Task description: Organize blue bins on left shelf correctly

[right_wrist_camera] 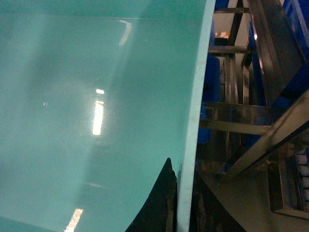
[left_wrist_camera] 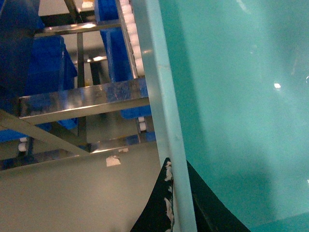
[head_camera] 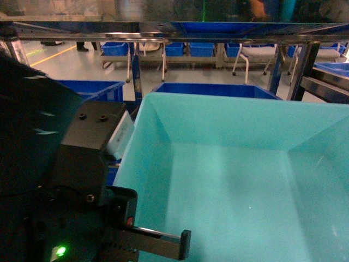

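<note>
The tub [head_camera: 234, 174] could be slipping or tipping as it is heading for the rack [left_wrist_camera: 82, 99], since each gripper is pinching only a thin wall: left gripper [left_wrist_camera: 175, 203] at lower centre, right gripper [right_wrist_camera: 179, 203] outside the head view. Glossy, pale turquoise and empty, it is filling the head view's lower right.

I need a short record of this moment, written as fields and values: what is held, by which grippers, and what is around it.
held object: turquoise bin, empty inside
left gripper: fingers astride the bin's left rim, one inside and one outside
right gripper: fingers astride the bin's right rim in the same way
bin position: directly in front of the head camera, filling most of the view
shelf: steel rails and white rollers beside and beyond the bin
other objects: royal-blue bins behind the turquoise one
</note>
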Controlling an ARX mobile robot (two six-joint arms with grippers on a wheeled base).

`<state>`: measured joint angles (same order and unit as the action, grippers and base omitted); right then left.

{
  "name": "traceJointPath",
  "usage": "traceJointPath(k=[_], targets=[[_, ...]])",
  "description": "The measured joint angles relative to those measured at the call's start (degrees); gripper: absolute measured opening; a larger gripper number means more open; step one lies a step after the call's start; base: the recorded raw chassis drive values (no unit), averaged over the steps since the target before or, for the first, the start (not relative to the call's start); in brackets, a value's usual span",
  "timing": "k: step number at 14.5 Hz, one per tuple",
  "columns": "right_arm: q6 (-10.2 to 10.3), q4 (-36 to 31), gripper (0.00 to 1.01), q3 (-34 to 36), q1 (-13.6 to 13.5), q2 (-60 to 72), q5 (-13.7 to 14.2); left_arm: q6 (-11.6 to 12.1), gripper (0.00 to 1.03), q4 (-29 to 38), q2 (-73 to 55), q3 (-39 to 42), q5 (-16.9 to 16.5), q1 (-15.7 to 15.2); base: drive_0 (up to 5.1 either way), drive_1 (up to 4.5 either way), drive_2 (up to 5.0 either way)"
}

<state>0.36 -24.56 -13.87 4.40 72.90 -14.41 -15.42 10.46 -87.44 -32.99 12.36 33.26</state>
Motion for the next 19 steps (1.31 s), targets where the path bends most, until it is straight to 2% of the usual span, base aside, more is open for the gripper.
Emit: traceJointPath(k=[2, 4, 6, 8, 11, 13, 14, 19], targets=[[-1.6, -3.93, 0.02, -3.61, 0.22, 9.46, -0.42, 0.83, 0.02, -1.66, -6.32, -4.76, -1.51, -1.66, 0.0, 0.0, 0.0], [-3.96, -8.37, 0.02, -10.01, -0.81, 21.57, 0.52, 1.05, 0.02, -3.26, -14.6, -11.61, -3.72, -4.37, 0.0, 0.0, 0.0], [-4.35, -9.86, 0.02, -15.39, -2.27, 28.81, 1.38, 0.81, 0.02, -2.36, -19.98, -15.54, -6.32, -7.37, 0.0, 0.0, 0.0], [-4.31, -12.09, 0.02, -19.87, -3.39, 33.92, 1.6, 0.87, 0.02, 0.81, -23.61, -17.27, -6.45, -9.31, 0.0, 0.0, 0.0], [-4.42, -15.04, 0.02, -24.35, -4.94, 41.35, 1.62, 0.92, 0.02, 0.72, -23.91, -17.42, -4.28, -9.64, 0.0, 0.0, 0.0], [-4.52, -12.94, 0.02, -28.39, -6.32, 44.7, 2.69, 0.92, 0.02, 0.59, -23.91, -17.42, -3.65, -9.99, 0.0, 0.0, 0.0], [-5.4, -13.64, 0.02, -30.69, -7.15, 46.45, 3.52, 0.85, 0.02, 0.55, -23.96, -17.42, -3.13, -10.14, 0.0, 0.0, 0.0], [-5.84, -13.64, 0.02, -30.97, -7.41, 46.58, 3.69, 0.85, 0.02, 0.61, -23.96, -17.42, -3.04, -10.43, 0.0, 0.0, 0.0]])
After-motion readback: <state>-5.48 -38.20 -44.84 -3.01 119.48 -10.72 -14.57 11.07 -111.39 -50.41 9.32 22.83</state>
